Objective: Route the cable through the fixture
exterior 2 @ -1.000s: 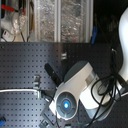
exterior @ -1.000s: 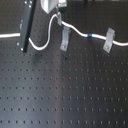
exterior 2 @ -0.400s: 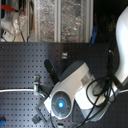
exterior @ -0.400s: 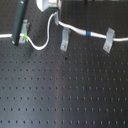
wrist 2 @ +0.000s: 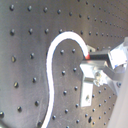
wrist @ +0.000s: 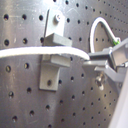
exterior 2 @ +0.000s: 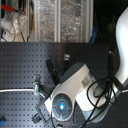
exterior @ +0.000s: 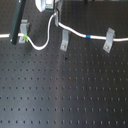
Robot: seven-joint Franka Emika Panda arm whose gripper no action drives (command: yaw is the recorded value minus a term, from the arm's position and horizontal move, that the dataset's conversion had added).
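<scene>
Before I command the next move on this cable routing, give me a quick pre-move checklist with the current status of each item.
1. Thin white flexible cable held by the gripper: ok; the wrist views show it between the jaws.
2. Cable seated in the middle grey metal clip: not ok; it passes above the clip.
3. Cable at the right grey clip, near the blue band: ok; it runs across the clip.
4. Green band by the left grey clip: ok, visible there.
5. Slack: ok; a loop hangs between the left and middle clips.
6. Black perforated board ahead: ok.
</scene>
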